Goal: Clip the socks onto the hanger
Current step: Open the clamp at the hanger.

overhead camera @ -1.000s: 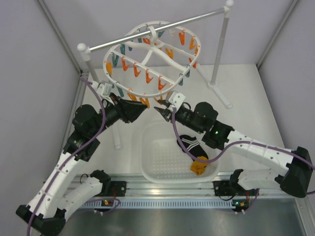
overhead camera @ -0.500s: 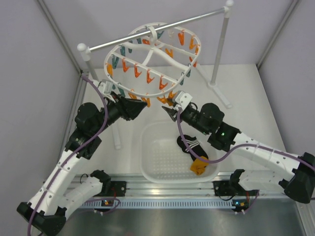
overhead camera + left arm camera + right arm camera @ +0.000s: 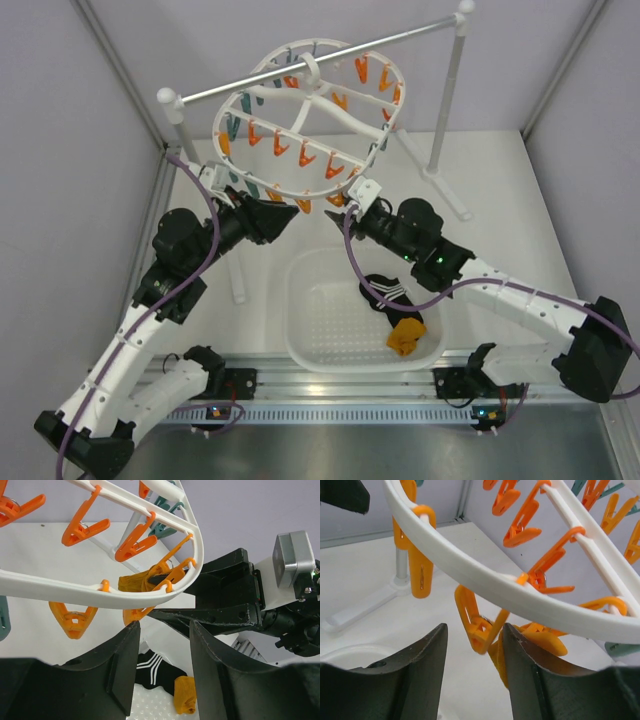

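Top: L fingers (image 3: 291, 208) and R fingers (image 3: 345, 206) sit under the hanger (image 3: 219, 125) near rim. Black sock (image 3: 385, 292) and mustard sock (image 3: 405, 338) lie in basket (image 3: 300, 330), below R fingers.
L wrist: we see L fingers part open, empty; clipped sock (image 3: 134, 582) just beyond tips.
R wrist: R fingers part open, peg (image 3: 479, 630) hanging in gap, unpinched.

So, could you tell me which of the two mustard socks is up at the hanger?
The mustard sock bunched at an orange clothespin on the hanger's near rim; the other lies in the white basket beside the black sock.
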{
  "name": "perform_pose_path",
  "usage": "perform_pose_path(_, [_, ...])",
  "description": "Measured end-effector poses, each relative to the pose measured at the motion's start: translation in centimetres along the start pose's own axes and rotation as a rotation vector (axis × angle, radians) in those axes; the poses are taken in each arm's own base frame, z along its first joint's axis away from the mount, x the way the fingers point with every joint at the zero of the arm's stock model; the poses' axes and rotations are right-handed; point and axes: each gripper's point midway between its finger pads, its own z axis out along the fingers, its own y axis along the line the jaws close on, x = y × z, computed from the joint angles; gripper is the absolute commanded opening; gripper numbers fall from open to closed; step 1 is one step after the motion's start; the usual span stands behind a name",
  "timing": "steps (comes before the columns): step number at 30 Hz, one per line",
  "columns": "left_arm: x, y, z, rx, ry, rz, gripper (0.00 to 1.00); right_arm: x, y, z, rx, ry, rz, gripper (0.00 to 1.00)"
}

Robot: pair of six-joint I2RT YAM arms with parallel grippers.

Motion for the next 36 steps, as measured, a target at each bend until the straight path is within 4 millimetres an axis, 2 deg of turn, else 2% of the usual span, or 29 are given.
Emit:
perform_pose_path(3, [0.0,0.0,0.0,0.001,0.0,0.0,0.49,-1.0,0.1,0.4,-0.013,-0.036,-0.001,0.44])
perform_pose_path(4, [0.0,0.0,0.0,0.001,0.0,-0.001,0.49,-1.2,0.1,0.5,-0.017,-0.043,-0.002,0.38])
perform_pose_path(8, [0.1,-0.3,-0.1,0.013,0.005,-0.005,0.5,-1.7,0.4,0.7,-0.039,-0.063,-0.003,0.29])
perform_pose_path(13, [0.1,-1.6,-0.8,0.068,0.018,-0.009,0.5,-2.1,1.0,0.7,-0.075,-0.063,0.017,0.11])
perform_pose_path(17, [0.2,-2.9,-1.4,0.13,0.035,-0.003,0.48,-2.4,1.3,0.5,-0.09,-0.044,0.043,0.09])
perform_pose_path(21, [0.6,-4.1,-1.7,0.196,0.067,0.006,0.41,-2.9,1.7,-0.2,-0.104,-0.043,0.065,0.06])
perform_pose_path(27, [1.0,-4.6,-1.2,0.246,0.088,0.041,0.41,-3.8,2.7,-0.8,-0.159,-0.042,0.117,0.0])
perform_pose_path(33, [0.1,-5.5,-0.9,0.309,0.042,0.108,0.4,-4.6,3.3,-1.0,-0.19,0.0,0.181,0.0])
perform_pose_path(36, [0.1,-5.3,-0.4,0.299,0.036,0.11,0.38,-5.2,3.4,-0.5,-0.154,0.027,0.188,0.0])
